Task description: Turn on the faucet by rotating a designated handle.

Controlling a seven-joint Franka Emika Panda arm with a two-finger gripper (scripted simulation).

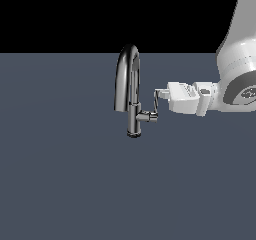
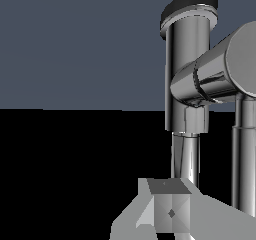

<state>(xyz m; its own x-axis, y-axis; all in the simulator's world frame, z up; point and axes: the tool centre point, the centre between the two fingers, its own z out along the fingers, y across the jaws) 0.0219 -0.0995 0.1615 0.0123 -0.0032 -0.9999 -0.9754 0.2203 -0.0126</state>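
Observation:
The chrome faucet (image 1: 132, 119) stands upright in the middle of the exterior view, with its arched spout (image 1: 127, 59) on top. A short stub (image 1: 146, 116) sticks out toward the exterior view's right and carries the thin handle (image 1: 155, 104), which points up. My gripper (image 1: 160, 95) reaches in level from the exterior view's right. It looks shut and holds nothing, with its tip at the handle's upper end, touching or nearly so. The wrist view shows the faucet body (image 2: 187, 69), the handle (image 2: 244, 154) and my gripper (image 2: 170, 210) close up.
The faucet stands on a plain dark grey-blue floor (image 1: 65, 174). My white arm (image 1: 237, 69) fills the upper part of the exterior view's right. Nothing else shows.

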